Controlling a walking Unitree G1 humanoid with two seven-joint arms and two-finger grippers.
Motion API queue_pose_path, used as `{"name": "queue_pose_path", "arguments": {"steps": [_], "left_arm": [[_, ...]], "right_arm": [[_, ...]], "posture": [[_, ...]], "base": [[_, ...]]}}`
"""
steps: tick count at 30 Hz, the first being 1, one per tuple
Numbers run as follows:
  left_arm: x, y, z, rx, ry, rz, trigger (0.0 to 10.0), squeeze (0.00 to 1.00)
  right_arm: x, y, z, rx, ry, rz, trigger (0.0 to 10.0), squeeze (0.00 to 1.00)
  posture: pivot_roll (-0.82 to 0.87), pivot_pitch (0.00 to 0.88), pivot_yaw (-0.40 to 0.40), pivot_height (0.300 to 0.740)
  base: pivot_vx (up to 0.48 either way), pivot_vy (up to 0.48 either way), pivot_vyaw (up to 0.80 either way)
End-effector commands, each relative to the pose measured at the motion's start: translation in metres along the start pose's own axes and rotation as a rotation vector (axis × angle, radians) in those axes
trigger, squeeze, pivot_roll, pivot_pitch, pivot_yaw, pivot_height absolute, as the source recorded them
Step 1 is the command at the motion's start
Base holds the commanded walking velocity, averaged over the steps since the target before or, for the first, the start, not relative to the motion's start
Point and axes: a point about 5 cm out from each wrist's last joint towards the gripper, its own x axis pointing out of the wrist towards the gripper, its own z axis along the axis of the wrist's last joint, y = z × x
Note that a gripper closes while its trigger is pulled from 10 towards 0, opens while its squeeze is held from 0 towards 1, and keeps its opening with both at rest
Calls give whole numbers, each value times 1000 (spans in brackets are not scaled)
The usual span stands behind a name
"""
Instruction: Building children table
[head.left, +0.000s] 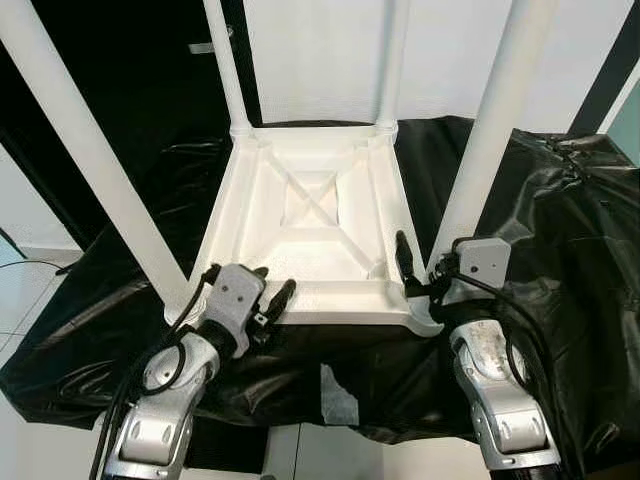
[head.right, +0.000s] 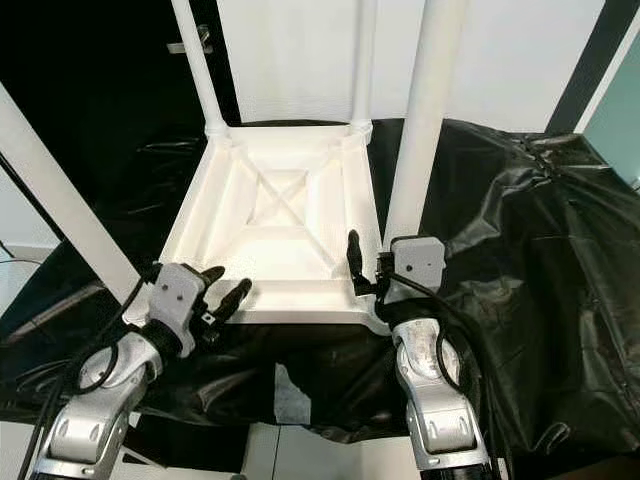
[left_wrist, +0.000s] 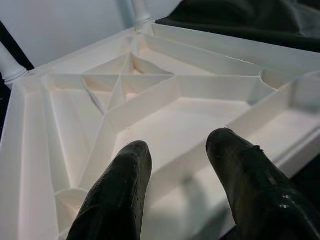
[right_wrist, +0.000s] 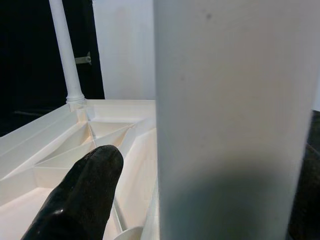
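A white plastic children's table (head.left: 318, 222) lies upside down on a black sheet, its four legs pointing up. My left gripper (head.left: 277, 280) is open and hovers over the table's front rim near the front left leg (head.left: 90, 150); in the left wrist view its fingers (left_wrist: 120, 195) spread above the ribbed underside (left_wrist: 165, 125). My right gripper (head.left: 432, 262) is open around the base of the front right leg (head.left: 490, 130). One finger (right_wrist: 85, 190) stands inside the frame, a small gap away from the leg (right_wrist: 225, 115).
The black sheet (head.left: 560, 230) covers the whole work surface and hangs over its front edge. A white scrap (head.left: 338, 395) lies on it in front of the table. The two back legs (head.left: 228, 70) rise before a white wall and a dark door.
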Motion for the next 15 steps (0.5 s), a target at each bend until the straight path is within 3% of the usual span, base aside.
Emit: {"name": "queue_pose_path", "arguments": {"steps": [1, 15], "left_arm": [[-1, -3, 3, 27, -7, -17, 10000, 0], [3, -4, 8, 22, -13, -21, 10000, 0]], "right_arm": [[3, 2, 0, 15, 5, 3, 10000, 0], [3, 3, 2, 5, -4, -5, 10000, 0]], "posture": [[70, 0, 2, 740], [62, 0, 11, 740]], "base": [[0, 0, 0], [0, 0, 0]]}}
